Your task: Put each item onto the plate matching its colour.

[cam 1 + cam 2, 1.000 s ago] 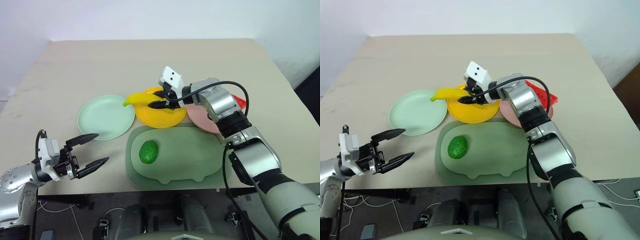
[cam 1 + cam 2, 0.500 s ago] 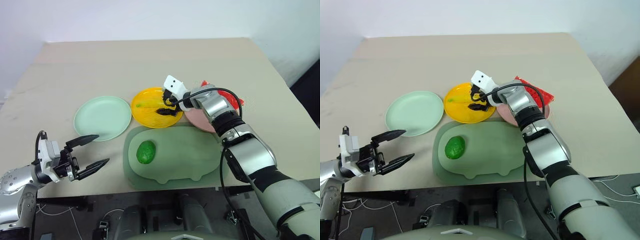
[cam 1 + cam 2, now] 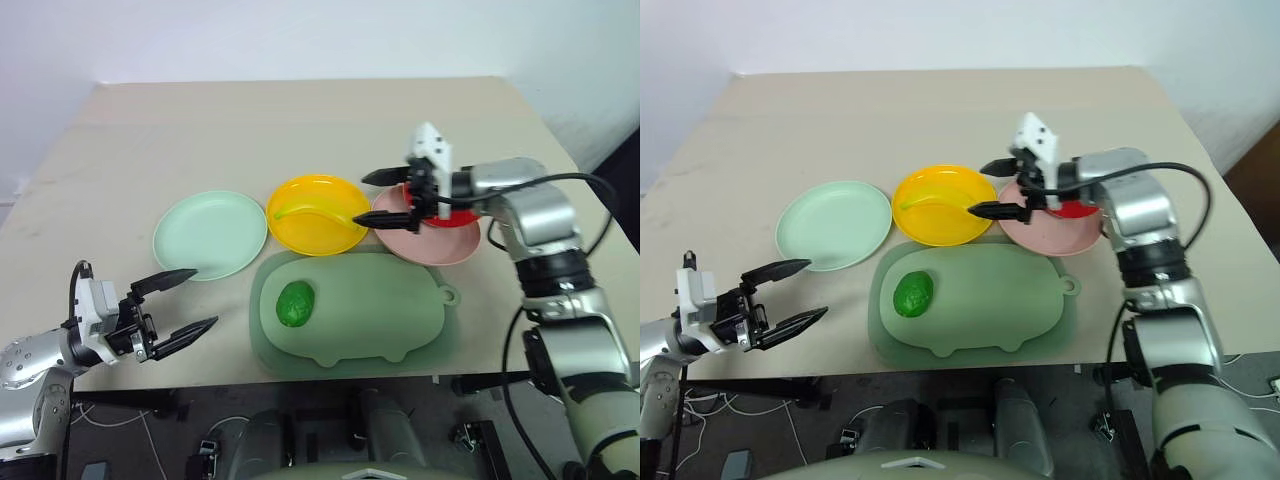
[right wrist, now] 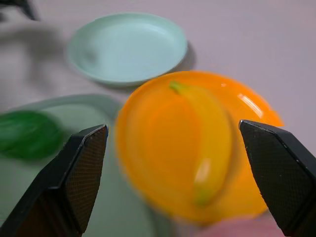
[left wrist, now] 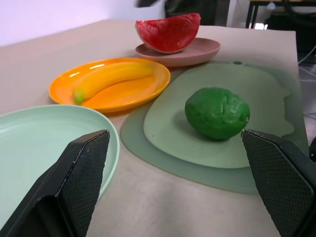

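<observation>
The yellow banana (image 3: pixel 305 210) lies on the yellow-orange plate (image 3: pixel 318 232). A red watermelon slice (image 5: pixel 168 32) rests on the pink plate (image 3: pixel 430 242). On the sage-green mat sits the bumpy green fruit (image 3: pixel 295 303). The mint green plate (image 3: pixel 210 234) holds nothing. My right gripper (image 3: pixel 380 197) hangs open over the gap between the yellow-orange and pink plates, holding nothing. My left gripper (image 3: pixel 184 299) stands open near the table's front left edge, in front of the mint plate and apart from all the items.
A large sage-green pig-shaped mat (image 3: pixel 370 315) lies at the table's front, just before the three plates. The table's front edge (image 3: pixel 200 375) runs just on the near side of my left gripper. The far half of the beige table (image 3: pixel 300 120) is bare.
My right gripper has let go of the banana, which now lies on the yellow-orange plate. It opened and drew back to the right and upward. The left gripper has kept still.
</observation>
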